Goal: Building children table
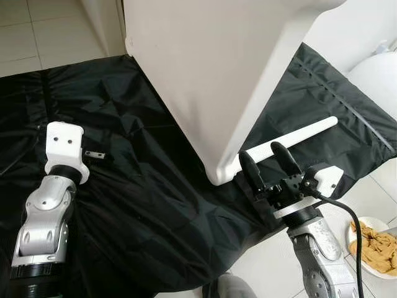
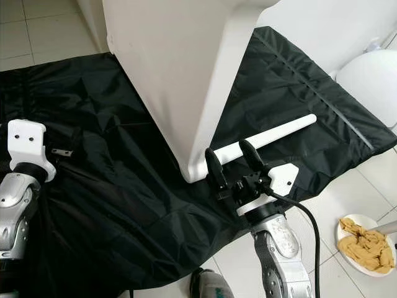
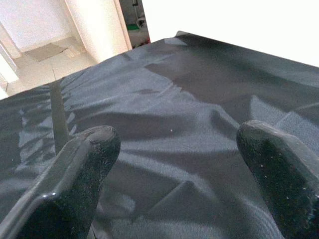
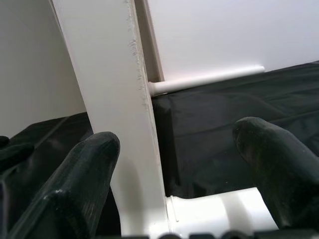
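Note:
A white children's table top point(image 1: 217, 74) stands tilted on its edge on a black cloth point(image 1: 136, 205). From its lower corner a white leg point(image 1: 298, 135) sticks out to the right, low over the cloth. My right gripper point(image 1: 262, 151) is open at that corner, one finger on each side of the leg's base point(image 4: 214, 211). The right wrist view looks past the table's edge point(image 4: 114, 99) to a second white rod point(image 4: 204, 79) farther along the underside. My left gripper point(image 3: 174, 149) is open over bare cloth to the left. A small metal part point(image 1: 95, 154) is fixed to the left gripper point(image 1: 64, 146).
On the tile floor at the right sits a white plate point(image 1: 361, 231) holding tan pieces. A rounded white object point(image 1: 379, 74) stands at the back right. A black cable point(image 1: 347, 214) runs along my right arm. Light tile surrounds the cloth.

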`<state>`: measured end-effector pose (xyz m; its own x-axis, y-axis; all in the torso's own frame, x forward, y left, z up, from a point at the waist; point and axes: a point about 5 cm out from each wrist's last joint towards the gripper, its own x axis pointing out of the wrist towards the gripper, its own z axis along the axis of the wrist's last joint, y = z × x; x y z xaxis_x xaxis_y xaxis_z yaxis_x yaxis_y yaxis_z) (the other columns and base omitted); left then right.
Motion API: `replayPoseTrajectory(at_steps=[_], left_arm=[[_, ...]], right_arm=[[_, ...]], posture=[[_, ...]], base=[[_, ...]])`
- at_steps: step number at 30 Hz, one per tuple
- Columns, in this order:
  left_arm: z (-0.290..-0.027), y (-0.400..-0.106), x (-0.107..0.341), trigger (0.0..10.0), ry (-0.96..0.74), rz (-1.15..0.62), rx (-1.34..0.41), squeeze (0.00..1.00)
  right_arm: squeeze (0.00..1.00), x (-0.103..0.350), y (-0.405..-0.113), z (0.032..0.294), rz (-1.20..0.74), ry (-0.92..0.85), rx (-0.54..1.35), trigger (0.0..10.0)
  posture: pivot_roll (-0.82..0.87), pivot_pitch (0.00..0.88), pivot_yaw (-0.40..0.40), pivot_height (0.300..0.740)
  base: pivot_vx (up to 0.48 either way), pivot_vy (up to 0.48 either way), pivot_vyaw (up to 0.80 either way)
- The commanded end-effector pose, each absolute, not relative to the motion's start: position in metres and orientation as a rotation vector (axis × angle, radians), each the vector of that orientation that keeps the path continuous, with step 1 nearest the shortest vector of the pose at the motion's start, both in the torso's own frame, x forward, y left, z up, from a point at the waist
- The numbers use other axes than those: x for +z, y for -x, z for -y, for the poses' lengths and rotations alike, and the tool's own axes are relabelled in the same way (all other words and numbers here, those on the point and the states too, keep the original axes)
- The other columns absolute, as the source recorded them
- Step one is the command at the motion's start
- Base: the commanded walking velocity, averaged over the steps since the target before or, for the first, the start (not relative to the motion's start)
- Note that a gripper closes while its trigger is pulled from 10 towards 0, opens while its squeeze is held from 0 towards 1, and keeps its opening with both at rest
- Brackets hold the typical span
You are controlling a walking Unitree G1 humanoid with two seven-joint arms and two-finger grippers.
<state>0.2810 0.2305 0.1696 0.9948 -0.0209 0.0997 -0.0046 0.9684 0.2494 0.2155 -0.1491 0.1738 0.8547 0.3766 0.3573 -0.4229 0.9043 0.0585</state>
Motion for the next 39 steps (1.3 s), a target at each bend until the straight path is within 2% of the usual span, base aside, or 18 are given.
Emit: replayPoseTrajectory(at_steps=[1, 29, 39], left_arm=[[-0.231, -0.278, 0.169, 10.0, -0.261, 0.107, -0.01, 0.0], [-0.242, -0.269, 0.173, 10.0, -0.26, 0.1, 0.035, 0.0], [-0.249, -0.263, 0.177, 10.0, -0.259, 0.107, 0.076, 0.0]], right_arm=[[0.0, 0.174, -0.214, 0.152, 0.341, -0.129, 0.423, 10.0], [0.0, 0.176, -0.215, 0.156, 0.333, -0.125, 0.438, 10.0], [0.0, 0.178, -0.219, 0.157, 0.334, -0.119, 0.453, 10.0]], posture=[[0.08, 0.125, -0.059, 0.74], [0.09, 0.13, -0.065, 0.74], [0.1, 0.131, -0.08, 0.74]], base=[[0.0, 0.0, 0.0], [0.0, 0.0, 0.0], [0.0, -0.314, 0.0]])
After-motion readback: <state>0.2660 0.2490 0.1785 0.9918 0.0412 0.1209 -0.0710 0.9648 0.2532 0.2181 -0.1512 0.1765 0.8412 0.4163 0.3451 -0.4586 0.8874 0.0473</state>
